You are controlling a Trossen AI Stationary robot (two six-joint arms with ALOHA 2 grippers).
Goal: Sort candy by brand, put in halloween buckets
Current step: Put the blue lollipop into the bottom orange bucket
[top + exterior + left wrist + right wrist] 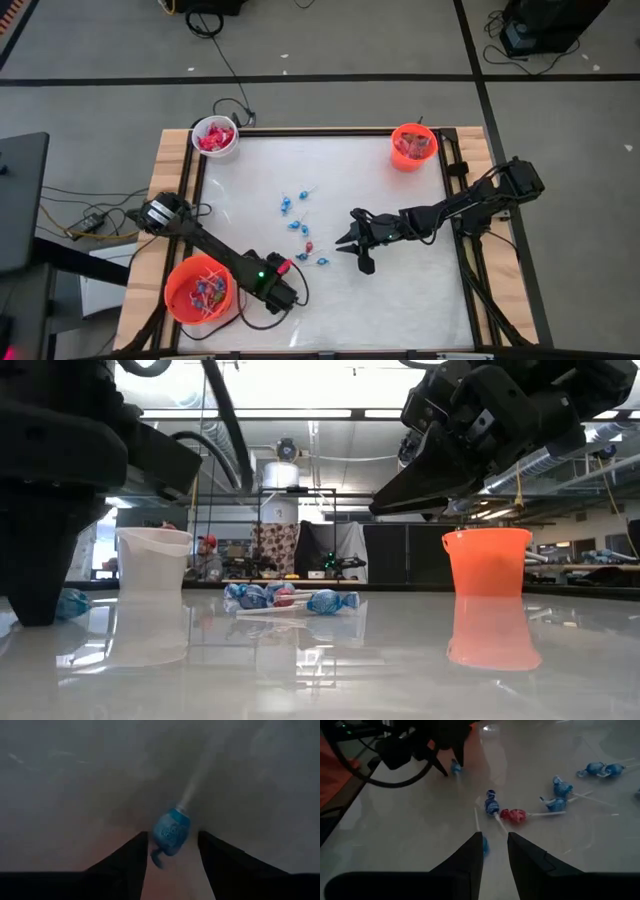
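white glossy table, workshop clutter behind it. white bucket at 11 o'clock, small orange bucket at 1, larger orange bucket at 8 holding lollipops. loose blue lollipops plus one red lollipop near centre. left gripper is down at the table around 7 o'clock, fingers apart, straddling one blue lollipop, not clamped yet. right gripper hovers at 4 o'clock of the pile, fingers slightly apart, holding nothing. step: left pick. next, probably: close on the wrapped head, lift, swing to the 8 o'clock bucket.
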